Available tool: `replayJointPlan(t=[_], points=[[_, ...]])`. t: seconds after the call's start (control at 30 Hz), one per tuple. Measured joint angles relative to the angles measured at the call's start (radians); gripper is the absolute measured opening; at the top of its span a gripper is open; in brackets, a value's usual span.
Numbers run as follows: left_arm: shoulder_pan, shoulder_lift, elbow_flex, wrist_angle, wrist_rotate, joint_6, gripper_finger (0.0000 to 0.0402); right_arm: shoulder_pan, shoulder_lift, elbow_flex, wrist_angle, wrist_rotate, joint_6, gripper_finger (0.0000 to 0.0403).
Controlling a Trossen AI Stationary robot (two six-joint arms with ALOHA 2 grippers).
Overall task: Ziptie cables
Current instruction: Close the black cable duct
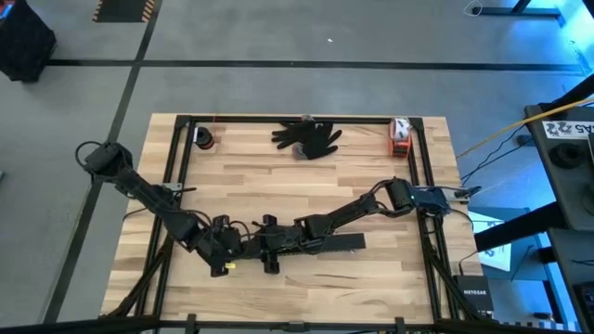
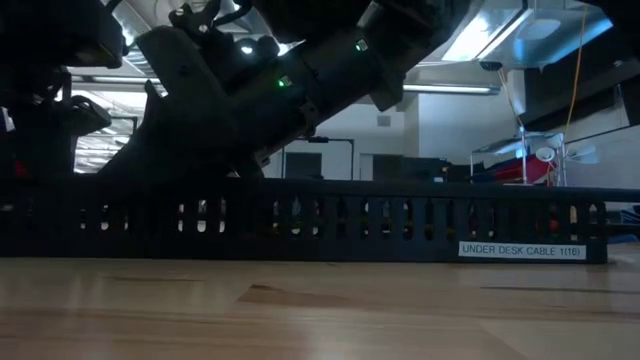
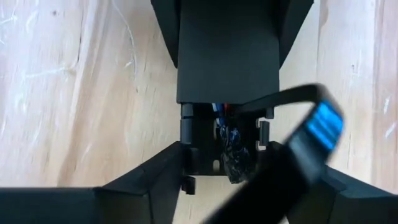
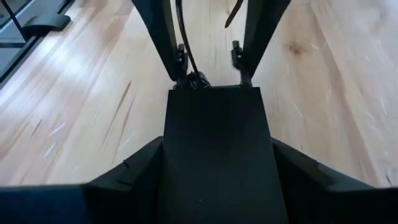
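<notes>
Left gripper (image 3: 221,163) part-open astride channel (image 3: 227,56) end, cables (image 3: 233,146) between.
</notes>
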Motion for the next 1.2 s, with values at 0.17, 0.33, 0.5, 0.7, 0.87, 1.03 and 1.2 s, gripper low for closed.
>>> replayJointPlan(t=[0.17,0.33,0.5,0.7,0.87,1.03,1.2], points=[[0.005,0.021,0.000,0.072,0.000,0.025,0.0160,0.006,0.010,0.016,0.038,-0.016,0.001,0.0230],[0.014,0.033,-0.002,0.107,0.012,0.040,0.0152,0.008,0.042,0.070,0.004,0.000,-0.015,0.0230],[0.020,0.035,-0.002,0.109,0.023,0.016,0.0172,0.009,0.042,0.090,-0.052,0.004,-0.017,0.0230],[0.045,0.025,0.015,0.049,0.117,0.006,0.0212,0.008,0.042,0.092,-0.060,-0.004,-0.020,0.0230],[0.005,-0.029,0.058,-0.082,0.068,-0.026,0.0221,0.005,0.041,0.096,-0.064,0.009,-0.020,0.0230],[-0.023,-0.050,0.056,-0.075,0.056,-0.028,0.0221,0.005,0.041,0.094,-0.075,0.011,-0.021,0.0230],[0.006,-0.049,0.014,-0.036,0.079,-0.068,0.0228,0.006,0.041,0.093,-0.075,0.011,-0.018,0.0230]])
